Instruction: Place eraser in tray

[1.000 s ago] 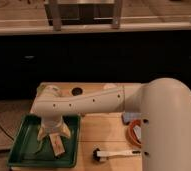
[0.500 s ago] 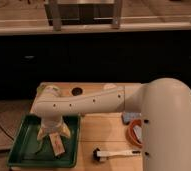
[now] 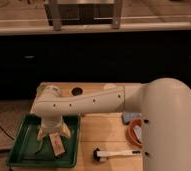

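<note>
Eraser (image 3: 56,144) first: you can see it lying on the floor of the dark green tray (image 3: 23,148), toward the tray's near right part, slanted rather than square to the rim. It is tan-pink with darker reddish marks. The gripper (image 3: 52,135) hangs directly above it, inside the tray's outline, with its fingers (image 3: 41,134) spread apart and released, clamping nothing. The eraser's upper end sits well below the fingertips, and it does not touch them.

Look at the arm's pose. The white arm (image 3: 89,102) runs level from the robot's large rounded body (image 3: 169,125) on the right, leftward across the wooden table (image 3: 101,135). It bends at a rounded joint above the tray's far edge. From there the wrist drops straight down, so the gripper points at the tray floor.

Right of the tray, on the table, you have a white-handled tool (image 3: 115,152) with a black head. An orange bowl (image 3: 135,131) and a small blue block (image 3: 127,118) sit beside the robot's body.
</note>
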